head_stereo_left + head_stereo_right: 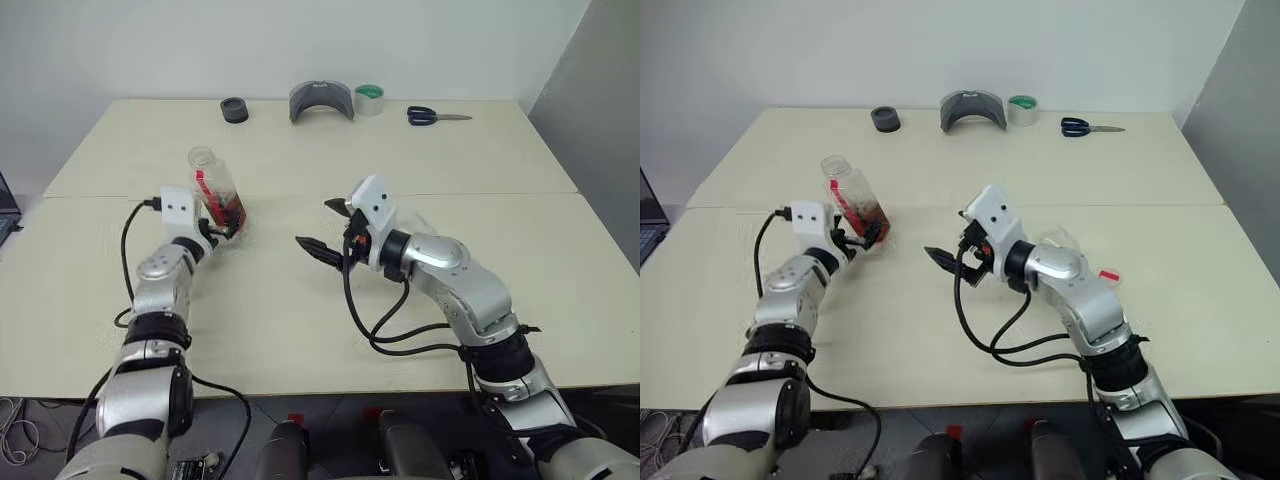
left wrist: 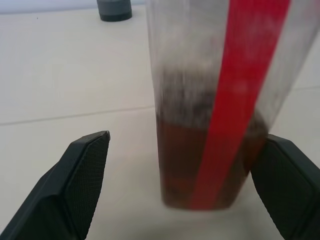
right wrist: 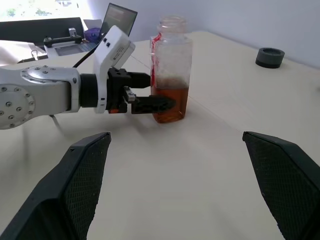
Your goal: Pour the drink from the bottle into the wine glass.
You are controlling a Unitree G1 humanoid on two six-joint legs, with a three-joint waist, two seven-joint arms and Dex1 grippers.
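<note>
The bottle (image 3: 170, 75) is standing upright on the bench (image 1: 300, 300) at about ten o'clock — cap off, with the drink (image 3: 170, 104) filling its lower part. The left jaws (image 3: 155, 104) are bracketing its base, spread wide and not pinching it. The right jaws (image 1: 330, 230) are hanging open nearer centre — the left arm lies closer.
</note>
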